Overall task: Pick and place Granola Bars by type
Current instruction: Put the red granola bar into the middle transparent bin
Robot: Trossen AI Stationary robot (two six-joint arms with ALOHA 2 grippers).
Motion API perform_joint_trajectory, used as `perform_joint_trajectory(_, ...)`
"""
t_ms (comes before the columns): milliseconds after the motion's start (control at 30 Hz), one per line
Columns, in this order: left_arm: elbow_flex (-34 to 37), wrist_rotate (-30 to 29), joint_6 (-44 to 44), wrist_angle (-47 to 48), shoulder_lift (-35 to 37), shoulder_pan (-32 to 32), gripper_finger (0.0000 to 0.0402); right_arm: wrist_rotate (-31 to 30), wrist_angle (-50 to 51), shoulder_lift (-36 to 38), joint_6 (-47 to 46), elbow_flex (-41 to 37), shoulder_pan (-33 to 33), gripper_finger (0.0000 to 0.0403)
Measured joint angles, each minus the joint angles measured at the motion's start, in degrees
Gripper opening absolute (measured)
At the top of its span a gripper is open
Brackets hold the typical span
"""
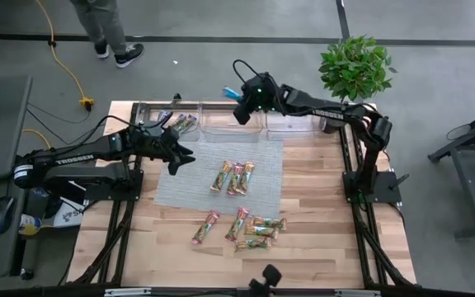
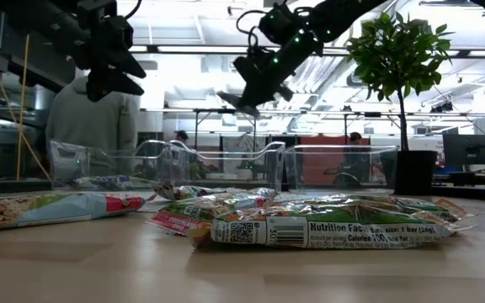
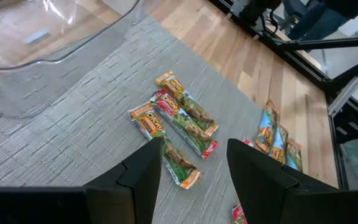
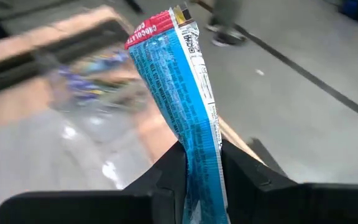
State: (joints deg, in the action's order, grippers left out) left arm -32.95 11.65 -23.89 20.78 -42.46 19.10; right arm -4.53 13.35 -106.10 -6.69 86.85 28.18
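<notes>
My right gripper (image 1: 239, 106) hangs above the middle clear bin (image 1: 231, 125) at the far edge, shut on a bright blue granola bar (image 4: 179, 87). My left gripper (image 1: 181, 157) hovers open over the left edge of the grey mat (image 1: 184, 186). In its wrist view, three green-red-tan bars (image 3: 178, 121) lie flat on the mat beyond the open fingers (image 3: 143, 177). Those three bars (image 1: 233, 177) sit mid-mat. Several more bars (image 1: 250, 229) lie on the bare wood near the front edge. The left bin (image 1: 170, 124) holds a few bars. My right gripper pinches the blue bar between its two fingers at one end (image 4: 202, 163). The bar's long body stands out past the fingertips, and its crimped red-edged end (image 4: 160, 25) is farthest from them. The bar is lifted clear, above the bins.
Three clear bins stand in a row along the far edge; the right one (image 1: 291, 124) is next to a potted plant (image 1: 355, 66). A person (image 1: 110, 33) stands on the floor beyond the table. Bare wood lies left and right of the mat.
</notes>
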Motion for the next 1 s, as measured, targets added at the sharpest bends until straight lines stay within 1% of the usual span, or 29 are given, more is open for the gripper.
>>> perform_joint_trajectory(67,0.0,-0.23,-0.29,0.0,0.0,0.02,0.0179,-2.62,2.87,0.0,-2.59,0.05,0.09,0.0071)
perform_joint_trajectory(167,0.0,-0.22,-1.06,0.0,0.0,-0.01,0.0179,-3.6,4.47,0.0,-6.52,-1.36,0.36,0.0071)
perform_joint_trajectory(333,0.0,-0.21,-1.89,0.07,-0.01,0.0,0.0179,-0.13,2.84,0.0,-8.27,-5.69,0.46,0.0071)
perform_joint_trajectory(533,0.0,-0.21,-1.96,0.13,-0.02,-0.01,0.0179,0.98,-0.74,0.0,-8.31,-10.58,0.71,0.0071)
perform_joint_trajectory(800,0.0,-0.2,-2.27,0.44,-0.02,-0.01,0.0179,7.22,-7.02,-0.07,-5.77,-14.35,0.91,0.0071)
perform_joint_trajectory(900,0.0,-0.19,-2.27,0.44,-0.02,-0.01,0.0179,8.8,-9.83,-0.03,-4.51,-14.53,1.02,0.008)
perform_joint_trajectory(1000,0.0,-0.19,-2.26,0.44,-0.02,-0.01,0.0179,9.72,-10.54,-0.04,-3.06,-14.61,1.19,0.0103)
